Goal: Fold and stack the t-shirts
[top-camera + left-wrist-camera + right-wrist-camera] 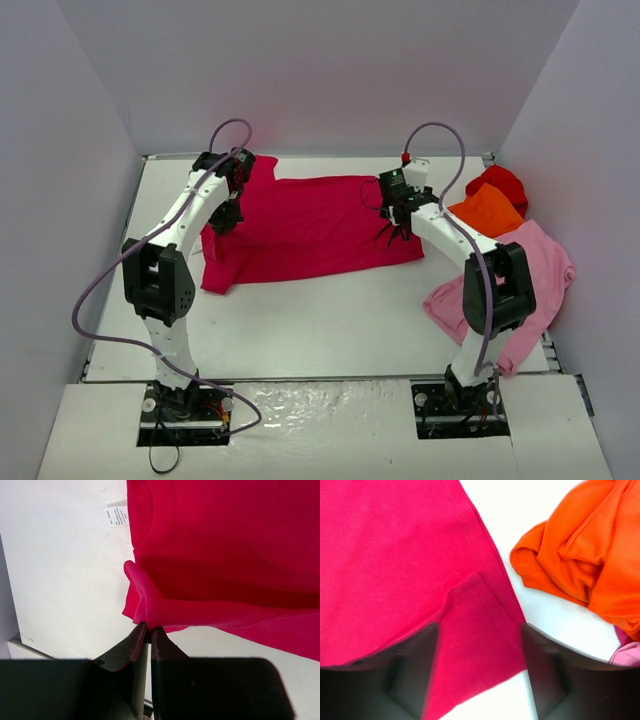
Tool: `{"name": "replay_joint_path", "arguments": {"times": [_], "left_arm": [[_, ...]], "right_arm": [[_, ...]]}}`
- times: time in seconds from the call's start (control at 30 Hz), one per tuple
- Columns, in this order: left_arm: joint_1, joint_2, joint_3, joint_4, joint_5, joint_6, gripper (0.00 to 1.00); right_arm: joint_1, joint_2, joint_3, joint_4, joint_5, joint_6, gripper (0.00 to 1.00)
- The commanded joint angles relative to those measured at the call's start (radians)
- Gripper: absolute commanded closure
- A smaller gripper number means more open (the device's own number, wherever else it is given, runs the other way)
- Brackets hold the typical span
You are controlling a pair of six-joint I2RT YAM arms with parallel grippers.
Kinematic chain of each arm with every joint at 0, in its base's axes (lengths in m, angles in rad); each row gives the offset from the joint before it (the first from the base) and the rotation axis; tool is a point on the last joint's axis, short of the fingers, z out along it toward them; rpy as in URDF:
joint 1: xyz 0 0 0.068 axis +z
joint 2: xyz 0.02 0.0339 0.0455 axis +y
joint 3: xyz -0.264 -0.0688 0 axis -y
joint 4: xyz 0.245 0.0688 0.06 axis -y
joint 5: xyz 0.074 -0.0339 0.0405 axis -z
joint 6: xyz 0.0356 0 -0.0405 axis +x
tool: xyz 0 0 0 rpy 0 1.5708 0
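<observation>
Top external — four t-shirts [310, 225], two arms [160, 280]

The crimson-magenta t-shirt [395, 555] fills the left and centre of the frame, its stitched hem running diagonally, with a folded-over corner at lower centre. The right gripper [479, 630] stands spread wide at the bottom, over that corner. A crumpled orange t-shirt [580, 550] lies upper right on the white counter [520, 510], with a sliver of light pink t-shirt [627, 655] below it

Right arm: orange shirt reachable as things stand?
Likely yes: the right pincer is open over the crimson shirt, and the orange shirt lies close beside it, only bare table between.
</observation>
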Motion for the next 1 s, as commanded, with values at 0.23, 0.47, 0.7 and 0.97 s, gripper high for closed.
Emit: {"name": "replay_joint_path", "arguments": {"times": [0.23, 0.47, 0.7, 0.97], "left_arm": [[0.008, -0.043, -0.005, 0.028, -0.027, 0.008, 1.00], [0.011, -0.047, -0.015, 0.021, -0.050, 0.022, 1.00], [0.025, 0.037, 0.103, -0.003, -0.110, 0.084, 1.00], [0.029, 0.252, 0.485, -0.077, -0.106, 0.132, 1.00]], "right_arm": [[-0.001, 0.056, -0.063, 0.051, -0.212, 0.028, 1.00], [-0.001, 0.150, -0.062, 0.073, -0.216, 0.032, 1.00], [0.003, 0.150, -0.125, 0.081, -0.207, 0.037, 1.00], [0.004, 0.159, -0.165, 0.089, -0.204, 0.033, 1.00]]}}
